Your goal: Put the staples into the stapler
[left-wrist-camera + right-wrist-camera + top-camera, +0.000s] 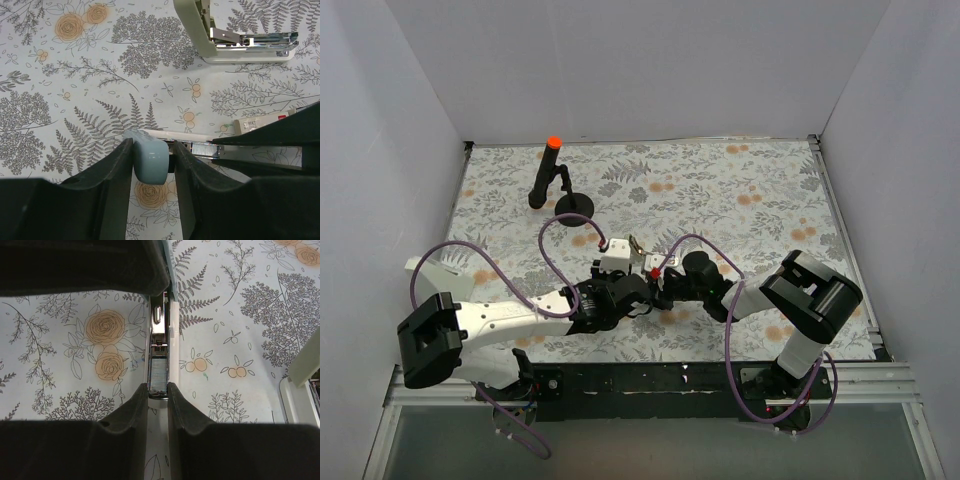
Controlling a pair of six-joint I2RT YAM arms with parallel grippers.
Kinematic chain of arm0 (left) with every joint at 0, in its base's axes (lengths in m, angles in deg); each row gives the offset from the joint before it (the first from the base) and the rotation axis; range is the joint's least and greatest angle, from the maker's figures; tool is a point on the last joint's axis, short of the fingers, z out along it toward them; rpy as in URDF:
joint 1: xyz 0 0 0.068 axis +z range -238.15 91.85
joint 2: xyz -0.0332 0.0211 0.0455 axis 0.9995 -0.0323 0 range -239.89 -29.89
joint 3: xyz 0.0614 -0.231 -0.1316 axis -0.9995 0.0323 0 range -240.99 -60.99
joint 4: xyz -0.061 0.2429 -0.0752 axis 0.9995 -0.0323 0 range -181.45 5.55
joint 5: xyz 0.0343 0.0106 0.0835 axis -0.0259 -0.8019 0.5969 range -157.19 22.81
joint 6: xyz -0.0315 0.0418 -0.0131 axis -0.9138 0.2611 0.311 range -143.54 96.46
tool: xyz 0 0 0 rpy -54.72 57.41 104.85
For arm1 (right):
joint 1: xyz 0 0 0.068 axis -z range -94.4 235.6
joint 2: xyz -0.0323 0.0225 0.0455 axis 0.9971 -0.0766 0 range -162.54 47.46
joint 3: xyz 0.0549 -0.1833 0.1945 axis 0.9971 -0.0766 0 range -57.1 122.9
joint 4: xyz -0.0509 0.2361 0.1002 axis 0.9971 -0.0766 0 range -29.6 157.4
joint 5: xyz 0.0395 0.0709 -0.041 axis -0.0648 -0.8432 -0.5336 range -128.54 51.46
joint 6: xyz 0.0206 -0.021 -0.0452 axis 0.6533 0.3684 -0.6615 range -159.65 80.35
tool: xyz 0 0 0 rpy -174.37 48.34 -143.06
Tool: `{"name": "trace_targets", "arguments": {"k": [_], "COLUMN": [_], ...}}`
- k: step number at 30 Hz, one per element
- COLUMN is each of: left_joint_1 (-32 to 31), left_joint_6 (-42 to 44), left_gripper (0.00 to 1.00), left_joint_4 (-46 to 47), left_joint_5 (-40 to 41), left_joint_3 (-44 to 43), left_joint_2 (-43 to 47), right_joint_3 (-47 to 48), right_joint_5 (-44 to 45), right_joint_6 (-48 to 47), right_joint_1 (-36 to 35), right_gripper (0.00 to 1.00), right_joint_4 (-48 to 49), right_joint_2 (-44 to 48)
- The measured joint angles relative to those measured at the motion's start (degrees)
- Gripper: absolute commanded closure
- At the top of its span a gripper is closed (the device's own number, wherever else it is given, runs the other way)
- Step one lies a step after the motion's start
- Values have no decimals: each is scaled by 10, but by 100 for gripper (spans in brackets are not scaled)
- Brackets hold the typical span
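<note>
Between the left gripper's jaws, clamped: a light blue rounded plastic bar; right gripper pinches its silver metal rail, over floral tablecloth, white walls.

Lid of the stapler partly beyond the top edge, perhaps half.

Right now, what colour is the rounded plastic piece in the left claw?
Pale blue; the rounded plastic piece shows clearest in left wrist view.
</note>
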Motion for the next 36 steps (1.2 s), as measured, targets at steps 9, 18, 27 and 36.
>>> {"name": "trace_targets", "arguments": {"k": [9,18,27,36], "left_joint_1": [-46,-46,-52,11], "left_joint_6": [-79,-126,-134,-116], "left_gripper": [53,47,37,15], "left_joint_4": [28,37,48,27], "left_joint_5": [-31,-48,-46,-41], "left_joint_3": [-8,-1,22,39], "left_joint_2": [-32,-26,88,206], "right_joint_3": [0,0,12,12], "right_joint_5": [-13,-19,-13,16], "right_joint_6": [9,17,24,25], "right_joint_1": [-1,4,2,1], "right_gripper": [95,93,54,45], "right_joint_4": [3,11,-12,-109], "right_joint_2": [-4,-9,-10,68]}}
